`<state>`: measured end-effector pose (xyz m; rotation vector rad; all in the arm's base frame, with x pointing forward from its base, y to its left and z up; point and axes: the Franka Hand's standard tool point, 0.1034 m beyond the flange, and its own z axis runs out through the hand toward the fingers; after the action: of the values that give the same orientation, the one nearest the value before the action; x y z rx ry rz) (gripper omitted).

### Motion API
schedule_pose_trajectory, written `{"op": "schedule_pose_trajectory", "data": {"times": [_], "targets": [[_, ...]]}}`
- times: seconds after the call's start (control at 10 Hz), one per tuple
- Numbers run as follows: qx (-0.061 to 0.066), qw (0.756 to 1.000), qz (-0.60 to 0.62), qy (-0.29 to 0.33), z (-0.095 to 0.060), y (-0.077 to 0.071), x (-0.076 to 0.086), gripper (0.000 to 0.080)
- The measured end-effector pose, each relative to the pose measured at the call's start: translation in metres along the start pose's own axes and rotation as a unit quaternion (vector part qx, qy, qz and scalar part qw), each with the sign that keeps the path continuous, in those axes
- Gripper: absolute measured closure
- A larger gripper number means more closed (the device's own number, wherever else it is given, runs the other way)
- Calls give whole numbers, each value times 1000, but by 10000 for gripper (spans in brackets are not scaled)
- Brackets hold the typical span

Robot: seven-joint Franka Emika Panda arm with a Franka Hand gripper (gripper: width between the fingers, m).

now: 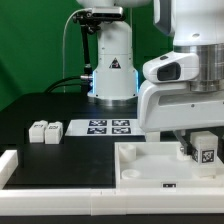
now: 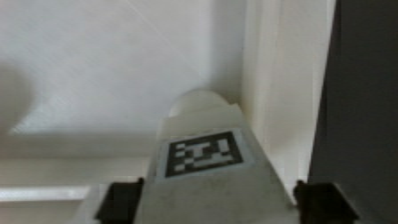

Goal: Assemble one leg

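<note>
My gripper [image 1: 203, 143] is closing on a small white leg [image 1: 206, 153] with a black-and-white tag on its face. The leg is upright at the near right corner of the large white panel [image 1: 140, 165]; I cannot tell whether the leg touches the panel. In the wrist view the leg [image 2: 205, 125] is between the two dark fingers [image 2: 121, 200], and the gripper [image 2: 219, 202] is over the panel's edge [image 2: 107, 100]. Two more legs [image 1: 46, 130] stand on the black table at the exterior view's left.
The marker board [image 1: 110, 127] lies behind the panel in front of the arm's base [image 1: 112, 75]. A white L-shaped rail [image 1: 12, 165] runs along the table's front and left edges. Black table [image 2: 365, 90] shows beside the panel in the wrist view.
</note>
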<state>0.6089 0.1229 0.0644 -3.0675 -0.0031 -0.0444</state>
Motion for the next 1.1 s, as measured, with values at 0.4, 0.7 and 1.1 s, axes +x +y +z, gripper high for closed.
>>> {"op": "schedule_pose_trajectory", "data": {"times": [0.4, 0.7, 1.1], "targets": [[11, 960, 279, 12, 0, 1, 0, 506], [16, 884, 468, 8, 1, 2, -1, 506], [28, 744, 668, -5, 2, -2, -1, 506]]}}
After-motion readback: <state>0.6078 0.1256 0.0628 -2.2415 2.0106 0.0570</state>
